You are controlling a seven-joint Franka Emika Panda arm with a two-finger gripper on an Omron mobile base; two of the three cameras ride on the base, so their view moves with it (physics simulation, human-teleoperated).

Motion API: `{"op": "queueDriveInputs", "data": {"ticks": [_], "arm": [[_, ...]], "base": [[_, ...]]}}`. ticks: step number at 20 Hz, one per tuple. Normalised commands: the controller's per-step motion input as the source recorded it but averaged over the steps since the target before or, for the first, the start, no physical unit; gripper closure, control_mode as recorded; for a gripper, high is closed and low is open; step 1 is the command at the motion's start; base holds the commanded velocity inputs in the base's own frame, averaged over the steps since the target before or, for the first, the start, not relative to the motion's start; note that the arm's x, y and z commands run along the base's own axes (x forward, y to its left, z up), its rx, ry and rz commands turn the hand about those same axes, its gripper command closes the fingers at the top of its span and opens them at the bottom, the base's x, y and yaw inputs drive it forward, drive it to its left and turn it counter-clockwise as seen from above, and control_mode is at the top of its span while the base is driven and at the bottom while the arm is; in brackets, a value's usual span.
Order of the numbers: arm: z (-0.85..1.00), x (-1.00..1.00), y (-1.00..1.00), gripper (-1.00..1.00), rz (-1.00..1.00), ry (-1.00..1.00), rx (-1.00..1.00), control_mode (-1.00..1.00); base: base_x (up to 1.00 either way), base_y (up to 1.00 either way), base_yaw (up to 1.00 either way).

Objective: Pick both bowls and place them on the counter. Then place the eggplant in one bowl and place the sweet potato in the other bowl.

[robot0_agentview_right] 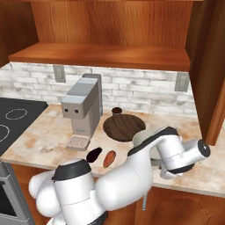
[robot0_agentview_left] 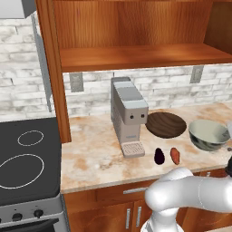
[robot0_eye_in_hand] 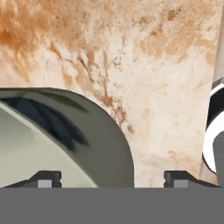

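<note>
Open gripper [robot0_eye_in_hand: 111, 177] — grey-green glazed bowl [robot0_eye_in_hand: 65, 140], pale rim

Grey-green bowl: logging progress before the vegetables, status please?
Gripper open, straddling grey-green bowl rim. Both bowls on counter, wooden bowl beside. Eggplant and sweet potato on counter, not yet bowled. Nothing blocking.

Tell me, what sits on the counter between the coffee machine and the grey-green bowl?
In the left base view, the eggplant and sweet potato lie side by side between the coffee machine and the grey-green bowl; the wooden bowl sits further back.
</note>
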Motion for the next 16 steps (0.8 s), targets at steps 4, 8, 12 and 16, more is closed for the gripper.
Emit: {"op": "queueDriveInputs", "data": {"ticks": [4, 8, 12, 16], "arm": [[0.28, -0.07, 0.03, -1.00, 0.00, -0.05, 0.00, -1.00], [0.31, -0.09, 0.06, -1.00, 0.00, -0.01, 0.00, -1.00], [0.29, -0.08, 0.11, -1.00, 0.00, 0.00, 0.00, -1.00], [0.32, -0.26, 0.19, -1.00, 0.00, 0.00, 0.00, -1.00]], "base": [[0.00, 0.00, 0.00], [0.00, 0.00, 0.00], [0.00, 0.00, 0.00], [0.00, 0.00, 0.00]]}}
